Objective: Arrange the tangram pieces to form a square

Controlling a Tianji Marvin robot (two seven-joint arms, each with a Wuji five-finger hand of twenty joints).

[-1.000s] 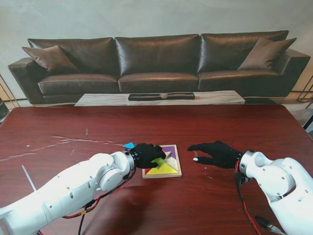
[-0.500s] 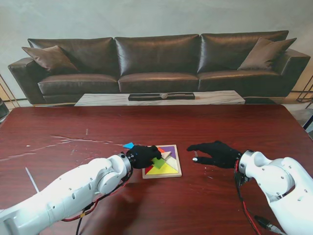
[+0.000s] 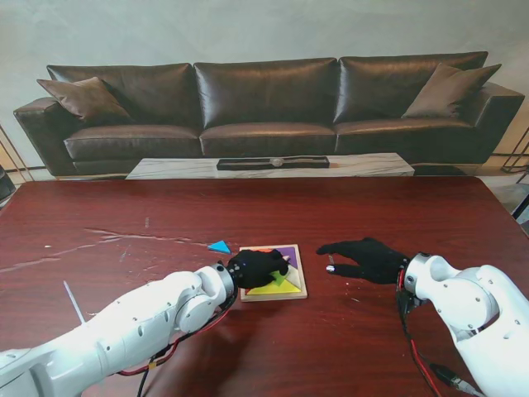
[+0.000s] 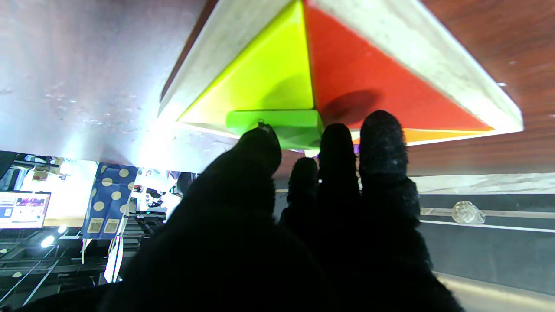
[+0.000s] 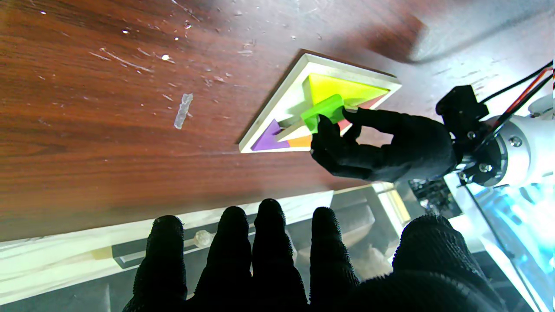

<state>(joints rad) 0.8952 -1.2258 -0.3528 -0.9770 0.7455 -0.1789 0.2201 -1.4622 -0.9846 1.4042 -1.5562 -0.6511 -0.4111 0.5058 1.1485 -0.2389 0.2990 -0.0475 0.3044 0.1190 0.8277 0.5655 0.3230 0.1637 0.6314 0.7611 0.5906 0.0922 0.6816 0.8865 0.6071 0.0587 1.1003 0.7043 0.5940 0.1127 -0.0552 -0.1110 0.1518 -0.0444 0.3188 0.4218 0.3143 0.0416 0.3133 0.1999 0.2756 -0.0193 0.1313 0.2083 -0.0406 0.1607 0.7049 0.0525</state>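
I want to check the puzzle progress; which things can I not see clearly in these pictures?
- Stand view: the left hand covers part of the tray.
- Left wrist view: fingers hide the tray's far part.
- Right wrist view: the blue piece is hidden behind the left hand.
- Whether the green piece is seated: unclear.

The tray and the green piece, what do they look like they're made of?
Tray: probably pale unfinished wood, judging by its matte, slightly speckled cream rim. Green piece, pinched by the left hand: likely plastic or acrylic, since its bright, smooth faces look glossy and faintly translucent.

Glossy scratched wood table (image 3: pixel 124 215); pale matt wooden tray (image 5: pixel 277 97); black knit-gloved robot hand (image 3: pixel 258 266).
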